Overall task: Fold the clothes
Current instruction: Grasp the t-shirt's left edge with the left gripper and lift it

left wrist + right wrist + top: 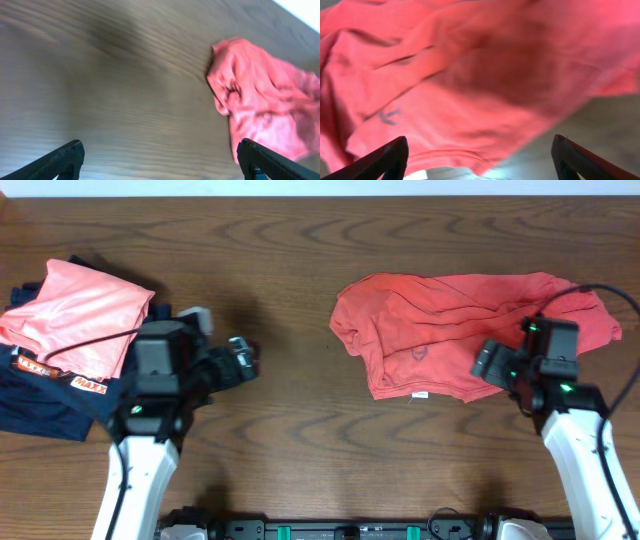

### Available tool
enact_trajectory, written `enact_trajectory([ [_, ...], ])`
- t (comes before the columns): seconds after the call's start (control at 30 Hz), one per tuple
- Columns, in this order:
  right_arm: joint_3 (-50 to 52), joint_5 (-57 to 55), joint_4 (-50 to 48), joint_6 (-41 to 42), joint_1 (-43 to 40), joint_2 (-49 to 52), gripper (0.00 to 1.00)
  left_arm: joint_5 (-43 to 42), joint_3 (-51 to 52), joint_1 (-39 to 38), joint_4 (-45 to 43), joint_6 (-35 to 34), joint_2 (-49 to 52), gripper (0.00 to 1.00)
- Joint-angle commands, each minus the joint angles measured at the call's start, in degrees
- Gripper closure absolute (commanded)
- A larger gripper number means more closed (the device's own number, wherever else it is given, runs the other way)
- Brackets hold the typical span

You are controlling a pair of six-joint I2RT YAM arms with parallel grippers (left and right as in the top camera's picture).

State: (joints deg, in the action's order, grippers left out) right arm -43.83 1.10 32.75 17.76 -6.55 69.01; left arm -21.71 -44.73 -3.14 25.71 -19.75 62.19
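The clothes, a coral-red t-shirt (430,320), lie crumpled on the right half of the wooden table (300,450), with a small white patch (421,394) at the near edge. My right gripper (487,363) hovers over the shirt's near-right edge. In the right wrist view the shirt (470,75) fills the frame, and the right gripper (480,157) stands open above its hem with nothing between the fingers. My left gripper (245,360) is open over bare wood, well left of the shirt. From the left wrist, the shirt (260,105) lies ahead of the left gripper (160,162).
A paler salmon-pink folded garment (75,310) lies on navy garments (40,410) at the left edge, beside my left arm. A black cable runs across that pile. The table's back edge runs along the top of the overhead view.
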Motion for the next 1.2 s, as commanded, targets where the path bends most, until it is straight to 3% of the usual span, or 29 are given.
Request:
enact_trajectory([
  [0.0, -0.6, -1.3, 3.7, -0.7, -3.5, -2.1, 0.08, -1.9, -0.9, -6.1, -2.3, -1.2, 4.9, 0.02],
  [0.17, -0.6, -1.3, 9.5, -0.7, -6.8, -2.5, 0.04, -1.9, -0.9, -16.8, -9.9, -1.3, 14.8, 0.02],
  [0.57, -0.6, -2.1, 13.4, -1.8, -7.8, -2.8, 0.03, -1.9, -0.9, -35.6, -38.7, -12.3, 38.3, 0.0],
  [0.63, -0.6, -2.2, 13.5, -1.8, -7.8, -2.8, 0.03, -1.8, -0.9, -37.7, -42.6, -13.0, 41.3, 0.05],
  [0.67, -0.6, -2.2, 13.5, -1.8, -7.8, -2.8, 0.02, -1.6, -0.9, -38.6, -44.3, -13.4, 42.7, 0.09],
  [0.73, -0.6, -2.2, 13.6, -1.8, -7.8, -2.8, 0.02, -1.6, -0.9, -39.6, -46.8, -13.4, 44.5, 0.28],
  [0.83, -0.6, -2.2, 13.8, -1.8, -7.8, -2.8, 0.03, -0.3, -0.9, -39.5, -47.7, -13.4, 45.2, 0.81],
  [0.87, -0.6, -2.2, 13.9, -1.8, -7.8, -2.8, 0.02, 0.5, -1.0, -39.0, -47.6, -13.3, 45.0, 0.94],
  [1.0, -0.6, -2.6, 14.0, -1.8, -7.8, -2.8, 0.03, 1.4, -1.7, -33.0, -45.2, -10.4, 41.9, 0.94],
  [1.17, -0.6, -2.6, 14.1, -2.2, -7.8, -2.8, 0.02, 1.4, -7.8, -18.8, -36.8, -6.9, 34.6, 0.94],
])
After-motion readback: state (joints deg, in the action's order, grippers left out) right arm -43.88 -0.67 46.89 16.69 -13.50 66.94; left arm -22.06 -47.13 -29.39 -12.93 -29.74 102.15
